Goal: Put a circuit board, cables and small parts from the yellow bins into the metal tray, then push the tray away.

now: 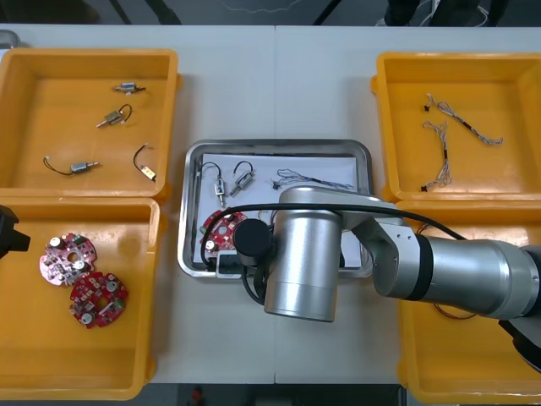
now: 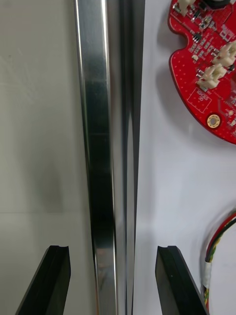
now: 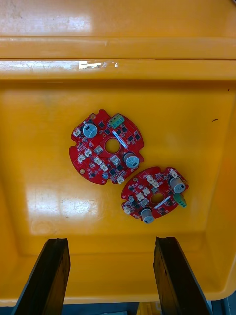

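The metal tray (image 1: 279,145), white inside, lies mid-table and holds a red circuit board (image 1: 218,230), two small metal parts (image 1: 221,188), a thin cable (image 1: 313,180) and a red and yellow cable (image 2: 216,256). My right arm reaches across to the middle of the tray's near edge. There my right gripper (image 2: 112,280) is open, with one finger outside the tray's shiny rim (image 2: 105,147) and one inside, next to the board (image 2: 209,59). My left gripper (image 3: 112,275) hangs open above the near left bin, nothing between its fingers.
The near left yellow bin (image 1: 127,372) holds two circuit boards (image 1: 66,258) (image 1: 99,298). The far left bin (image 1: 89,57) holds several small metal parts. Twisted cables (image 1: 439,144) lie in the far right bin (image 1: 456,61). My right arm covers part of the near right bin.
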Motion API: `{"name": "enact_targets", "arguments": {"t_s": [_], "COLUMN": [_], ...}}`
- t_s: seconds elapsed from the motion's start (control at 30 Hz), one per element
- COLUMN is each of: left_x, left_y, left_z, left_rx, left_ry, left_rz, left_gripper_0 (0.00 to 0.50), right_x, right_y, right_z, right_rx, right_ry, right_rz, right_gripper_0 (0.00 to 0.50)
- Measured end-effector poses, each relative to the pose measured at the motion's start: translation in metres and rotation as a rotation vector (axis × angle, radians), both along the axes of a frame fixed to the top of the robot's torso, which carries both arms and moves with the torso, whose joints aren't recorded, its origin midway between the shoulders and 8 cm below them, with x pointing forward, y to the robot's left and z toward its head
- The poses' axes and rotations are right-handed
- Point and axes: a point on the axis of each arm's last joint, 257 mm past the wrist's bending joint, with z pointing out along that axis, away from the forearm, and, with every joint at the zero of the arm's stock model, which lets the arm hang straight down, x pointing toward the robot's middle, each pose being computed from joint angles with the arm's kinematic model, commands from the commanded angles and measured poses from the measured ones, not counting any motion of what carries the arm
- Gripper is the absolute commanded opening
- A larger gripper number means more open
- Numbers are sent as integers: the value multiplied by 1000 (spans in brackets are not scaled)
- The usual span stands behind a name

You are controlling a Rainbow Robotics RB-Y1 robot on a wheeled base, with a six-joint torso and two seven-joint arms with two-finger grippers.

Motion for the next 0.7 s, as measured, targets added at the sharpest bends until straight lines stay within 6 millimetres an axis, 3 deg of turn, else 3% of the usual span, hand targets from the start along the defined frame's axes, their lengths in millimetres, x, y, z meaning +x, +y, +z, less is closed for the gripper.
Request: {"name": "enact_targets", "arguments": {"t_s": [0.43,0.5,0.53,0.57,0.6,0.63,0.7], "left_x": [0,0,0,0,0,0,0], "left_y": [0,0,0,0,0,0,0], "left_z": [0,0,0,0,0,0,0], "left_rx": [0,0,0,0,0,0,0], "left_ry": [0,0,0,0,0,0,0], "left_rz": [0,0,0,0,0,0,0], "left_gripper_0": [500,500,500,500,500,500,500], "right_x": [0,0,0,0,1,1,1], "right_y": [4,4,4,4,4,4,4], "right_z": [-8,-8,-8,-8,-8,-8,-8], "right_rx": [-17,-18,-18,-18,-18,-18,-18], "right_ry": [-5,-5,-5,-6,-6,-6,-7], "right_rz": [2,1,0,1,1,0,0], "right_gripper_0": [500,385,249,196,196,105,71]}}
